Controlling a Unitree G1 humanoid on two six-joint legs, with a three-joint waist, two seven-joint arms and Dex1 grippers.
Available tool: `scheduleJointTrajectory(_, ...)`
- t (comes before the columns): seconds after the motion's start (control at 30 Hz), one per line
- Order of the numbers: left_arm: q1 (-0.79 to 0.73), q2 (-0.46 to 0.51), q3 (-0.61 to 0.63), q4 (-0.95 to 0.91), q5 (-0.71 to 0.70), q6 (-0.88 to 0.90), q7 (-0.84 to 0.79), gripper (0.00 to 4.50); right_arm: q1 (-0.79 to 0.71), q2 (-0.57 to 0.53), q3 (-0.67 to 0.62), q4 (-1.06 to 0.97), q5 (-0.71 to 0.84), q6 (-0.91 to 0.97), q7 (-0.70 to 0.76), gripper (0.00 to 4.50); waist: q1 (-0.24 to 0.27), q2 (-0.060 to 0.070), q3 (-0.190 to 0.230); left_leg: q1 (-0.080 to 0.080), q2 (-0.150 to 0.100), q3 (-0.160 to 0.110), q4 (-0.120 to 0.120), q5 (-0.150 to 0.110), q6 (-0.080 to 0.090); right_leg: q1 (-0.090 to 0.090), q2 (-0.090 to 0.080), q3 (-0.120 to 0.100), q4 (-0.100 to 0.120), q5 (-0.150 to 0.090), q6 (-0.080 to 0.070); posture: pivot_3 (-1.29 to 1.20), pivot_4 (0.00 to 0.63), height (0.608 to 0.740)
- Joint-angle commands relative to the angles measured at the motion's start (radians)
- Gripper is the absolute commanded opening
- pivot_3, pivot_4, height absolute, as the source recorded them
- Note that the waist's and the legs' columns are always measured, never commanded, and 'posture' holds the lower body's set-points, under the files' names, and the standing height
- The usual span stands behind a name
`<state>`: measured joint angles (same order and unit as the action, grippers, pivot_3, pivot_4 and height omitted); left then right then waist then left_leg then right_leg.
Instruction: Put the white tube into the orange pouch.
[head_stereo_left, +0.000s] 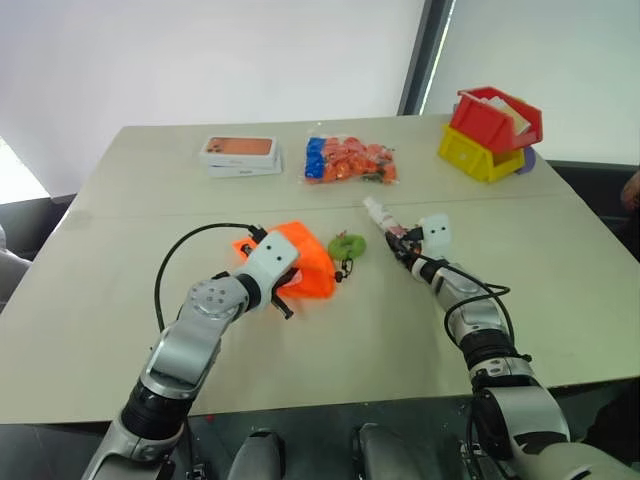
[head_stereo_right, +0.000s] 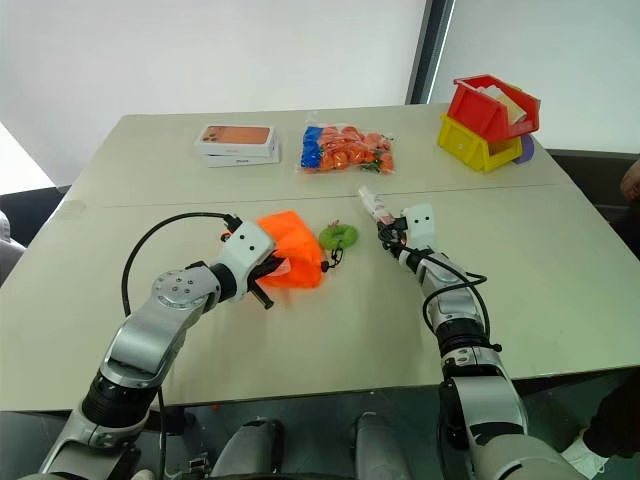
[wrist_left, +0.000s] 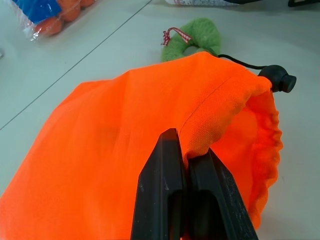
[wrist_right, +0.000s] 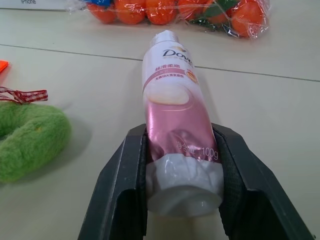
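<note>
The white tube, with a pink printed label, lies on the table pointing away from me. My right gripper is closing on its crimped rear end, one finger on each side; the same pose appears in the head view, tube ahead of the right gripper. The orange pouch lies at mid-table, left of the tube. My left gripper is shut on the pouch's rim, holding its mouth up. The pouch has a black cord with a green round charm lying between pouch and tube.
At the back of the table lie stacked white phone boxes and a clear bag of orange and blue pieces. A red bin on a yellow bin stands at the back right. A seam crosses the table.
</note>
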<state>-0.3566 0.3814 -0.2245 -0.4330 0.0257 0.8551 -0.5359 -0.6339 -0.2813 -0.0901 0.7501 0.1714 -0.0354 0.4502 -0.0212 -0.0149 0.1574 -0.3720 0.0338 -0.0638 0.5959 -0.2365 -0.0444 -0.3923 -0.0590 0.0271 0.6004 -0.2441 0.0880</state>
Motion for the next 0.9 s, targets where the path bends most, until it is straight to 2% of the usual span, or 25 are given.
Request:
scheduleJointTrajectory(0.03,-0.005,0.002,-0.009,-0.013,-0.008,-0.024,0.01,0.0,0.006,-0.004,-0.02,-0.062,0.014,-0.013,0.012,1.18,0.0,0.0,0.0,0.0,0.0,0.0,0.0,0.0,0.0,0.0,0.0,0.0,0.0,0.0,0.0,0.0,0.15,0.74)
scheduleJointTrajectory(0.13,-0.004,-0.002,-0.008,-0.009,-0.017,-0.027,0.013,0.0,0.039,-0.006,-0.028,-0.137,0.024,-0.004,0.013,1.18,0.001,0.0,0.0,0.0,0.0,0.0,0.0,0.0,0.0,0.0,0.0,0.0,0.0,0.0,0.0,0.0,0.15,0.74)
scheduleJointTrajectory(0.2,-0.005,-0.013,0.002,-0.006,-0.034,-0.022,0.015,0.0,0.097,-0.02,-0.039,-0.27,0.053,0.03,0.031,1.18,0.003,0.0,0.0,0.0,0.0,0.0,0.0,0.0,0.0,0.0,0.0,0.0,0.0,0.0,0.0,0.0,0.15,0.74)
scheduleJointTrajectory(0.37,-0.021,-0.043,0.05,0.002,-0.103,0.01,0.009,0.0,0.338,-0.103,-0.08,-0.696,0.179,0.193,0.107,1.18,0.008,0.001,0.0,-0.001,0.0,-0.001,0.0,0.0,0.0,0.0,0.0,0.0,0.0,0.0,0.004,0.0,0.15,0.74)
scheduleJointTrajectory(0.47,-0.042,-0.068,0.095,0.012,-0.175,0.039,-0.011,0.0,0.557,-0.194,-0.114,-0.975,0.306,0.321,0.2,1.18,0.012,0.001,0.0,-0.001,0.0,-0.001,0.0,0.0,0.0,0.001,0.0,-0.001,0.0,-0.002,0.003,0.0,0.15,0.74)
scheduleJointTrajectory(0.6,-0.054,-0.046,0.128,0.018,-0.259,0.077,-0.066,0.0,0.785,-0.282,-0.129,-1.271,0.477,0.475,0.261,1.18,-0.001,0.002,0.0,0.0,0.0,-0.001,0.0,0.0,0.0,0.002,0.0,-0.001,0.0,-0.005,0.006,0.0,0.15,0.74)
scheduleJointTrajectory(0.73,-0.061,-0.014,0.142,0.032,-0.314,0.081,-0.097,0.0,0.848,-0.284,-0.055,-1.386,0.484,0.528,0.236,1.18,-0.017,0.0,0.001,0.002,0.0,-0.002,0.001,0.0,0.0,0.002,0.001,0.0,0.0,-0.003,0.004,0.0,0.15,0.74)
scheduleJointTrajectory(0.9,-0.067,0.02,0.132,0.029,-0.351,0.072,-0.119,0.0,0.799,-0.223,0.05,-1.379,0.412,0.533,0.149,1.18,-0.017,-0.001,0.001,0.0,-0.001,-0.003,0.003,0.0,-0.001,0.002,0.0,0.0,-0.004,-0.003,0.003,0.0,0.15,0.74)
